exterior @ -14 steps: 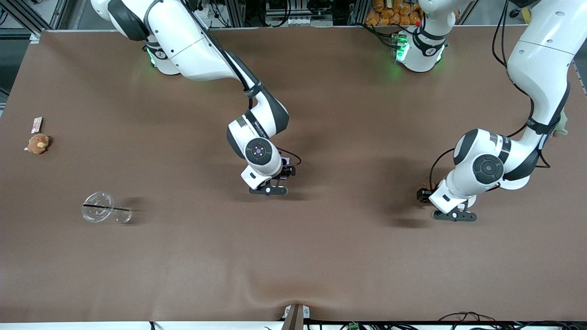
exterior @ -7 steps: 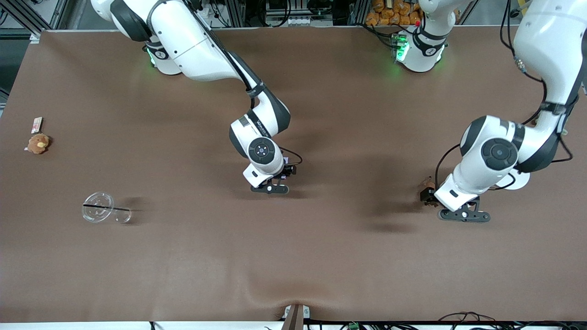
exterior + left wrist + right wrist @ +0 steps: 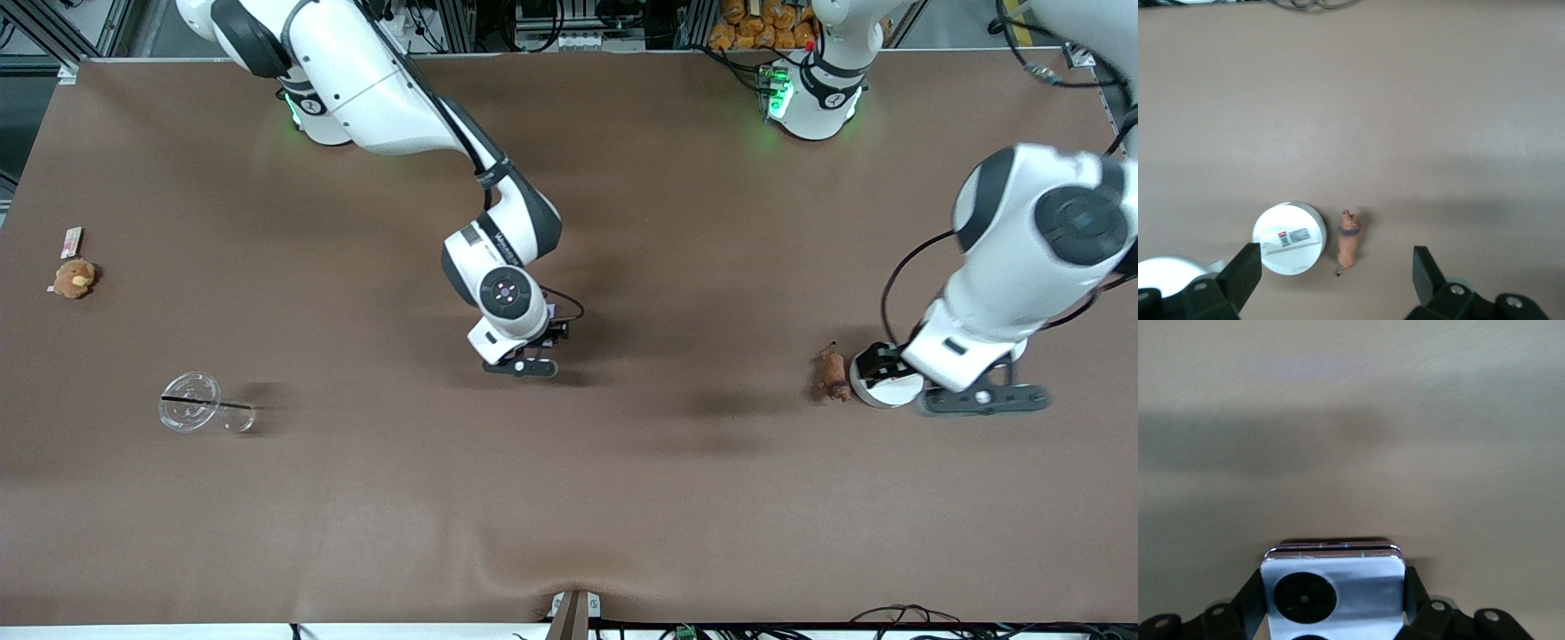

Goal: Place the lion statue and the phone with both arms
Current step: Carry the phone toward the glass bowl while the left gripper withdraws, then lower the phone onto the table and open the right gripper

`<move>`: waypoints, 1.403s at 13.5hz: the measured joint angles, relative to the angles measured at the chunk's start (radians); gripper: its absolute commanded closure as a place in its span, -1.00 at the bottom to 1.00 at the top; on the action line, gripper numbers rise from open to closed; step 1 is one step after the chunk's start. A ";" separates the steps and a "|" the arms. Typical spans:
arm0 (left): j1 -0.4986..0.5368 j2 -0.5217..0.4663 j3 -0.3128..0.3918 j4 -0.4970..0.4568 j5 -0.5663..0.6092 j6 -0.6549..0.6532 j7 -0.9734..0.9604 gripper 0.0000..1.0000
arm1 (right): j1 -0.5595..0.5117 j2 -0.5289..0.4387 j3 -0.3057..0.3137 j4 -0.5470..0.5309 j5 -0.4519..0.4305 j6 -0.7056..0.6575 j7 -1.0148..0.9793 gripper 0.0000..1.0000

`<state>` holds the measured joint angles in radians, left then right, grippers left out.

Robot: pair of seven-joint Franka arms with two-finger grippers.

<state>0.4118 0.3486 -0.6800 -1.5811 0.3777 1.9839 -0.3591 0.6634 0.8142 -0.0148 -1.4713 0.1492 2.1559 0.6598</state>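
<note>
Lion statue (image 3: 1349, 243) released on table, left gripper (image 3: 1331, 280) spread above it; right gripper (image 3: 1335, 603) pinching phone (image 3: 1335, 577) at table's centre, lion at its 3 o'clock

In the front view the right arm's wrist hides the phone (image 3: 1335, 587), and the right wrist view's edge cuts off the phone's second lens. The left arm's housing partly covers the white stand (image 3: 882, 378). The stand's label (image 3: 1290, 237) is too small to read.

Lion statue (image 3: 1349, 243) brown-orange; phone (image 3: 1333, 587) pale lavender (black lenses).
</note>
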 measured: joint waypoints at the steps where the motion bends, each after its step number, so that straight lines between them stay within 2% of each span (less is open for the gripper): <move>1: 0.000 -0.015 0.000 0.039 -0.012 -0.040 0.003 -1.00 | -0.030 -0.019 -0.005 0.008 -0.001 -0.032 -0.003 0.67; 3: 0.000 -0.037 -0.001 0.104 -0.059 -0.110 0.006 -1.00 | -0.108 -0.070 -0.008 0.018 -0.004 -0.077 -0.061 0.67; 6: -0.001 -0.076 -0.007 0.138 -0.117 -0.152 0.007 -1.00 | -0.220 -0.123 -0.010 0.022 -0.033 -0.132 -0.196 0.66; 9: -0.002 -0.128 -0.010 0.141 -0.145 -0.201 0.008 -1.00 | -0.329 -0.129 -0.012 0.032 -0.095 -0.143 -0.352 0.64; 14: -0.005 -0.220 0.003 0.158 -0.207 -0.287 0.100 -1.00 | -0.541 -0.121 -0.013 0.033 -0.099 -0.143 -0.625 0.66; 16: -0.062 -0.272 0.097 0.164 -0.249 -0.376 0.152 -1.00 | -0.573 -0.105 -0.012 0.032 -0.101 -0.143 -0.638 0.68; 19: -0.229 -0.336 0.333 0.164 -0.309 -0.493 0.223 -1.00 | -0.573 -0.060 -0.006 0.032 -0.106 -0.113 -0.633 0.75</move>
<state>0.1830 0.0127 -0.3468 -1.4167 0.0687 1.4905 -0.1365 0.0904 0.7540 -0.0209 -1.4395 0.0431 2.0426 0.0264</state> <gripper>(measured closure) 0.000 0.159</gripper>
